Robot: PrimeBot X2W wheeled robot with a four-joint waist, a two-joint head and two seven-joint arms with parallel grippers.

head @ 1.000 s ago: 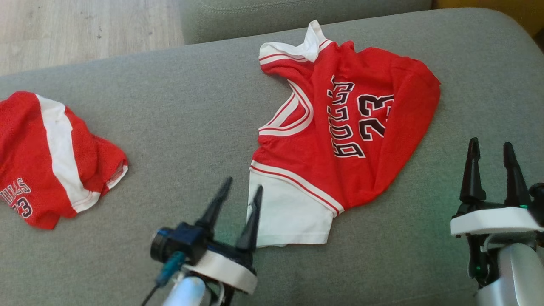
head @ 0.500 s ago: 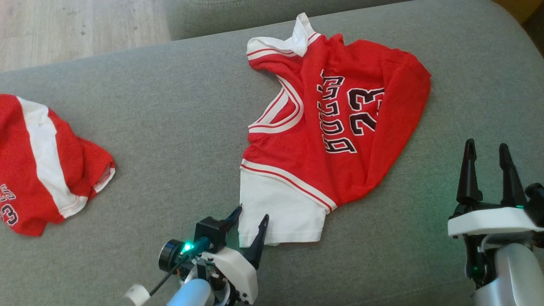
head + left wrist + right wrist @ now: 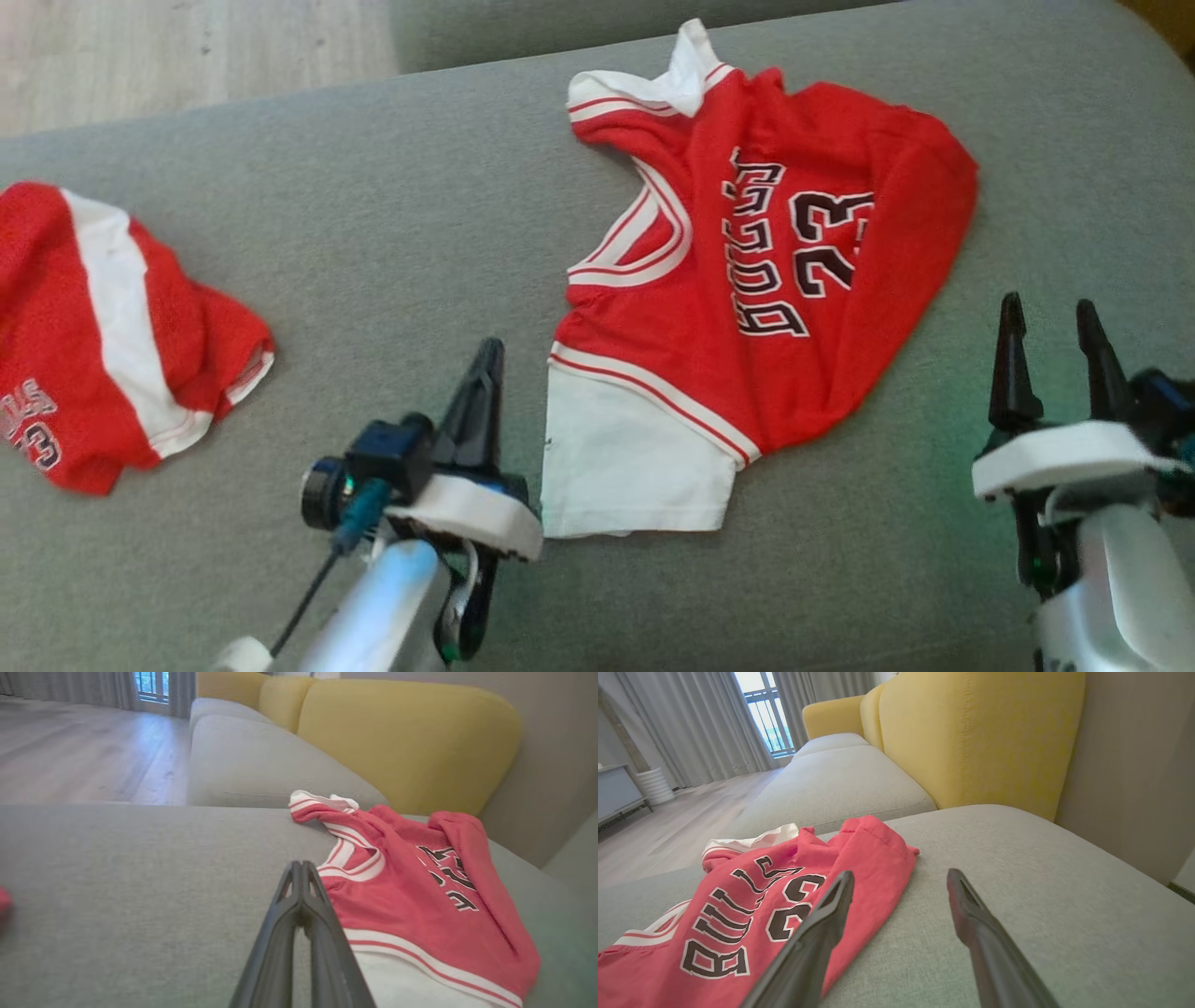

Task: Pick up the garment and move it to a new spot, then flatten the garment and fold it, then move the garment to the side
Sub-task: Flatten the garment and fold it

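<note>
Left gripper (image 3: 487, 350) — closed, beside jersey (image 3: 691, 308) edge

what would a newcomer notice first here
The red Bulls 23 jersey lies rumpled on the grey sofa seat, right of middle in the head view. A second red and white garment lies at the far left. The left gripper is shut on nothing beside the jersey's white part; the right gripper stands open.

The jersey (image 3: 822, 308) lies on the cushion (image 3: 392, 233), shorts (image 3: 93, 336) well to its left.

light: soft daylight from window (image 3: 761, 714) | shadows: faint | focus: head view soft
</note>
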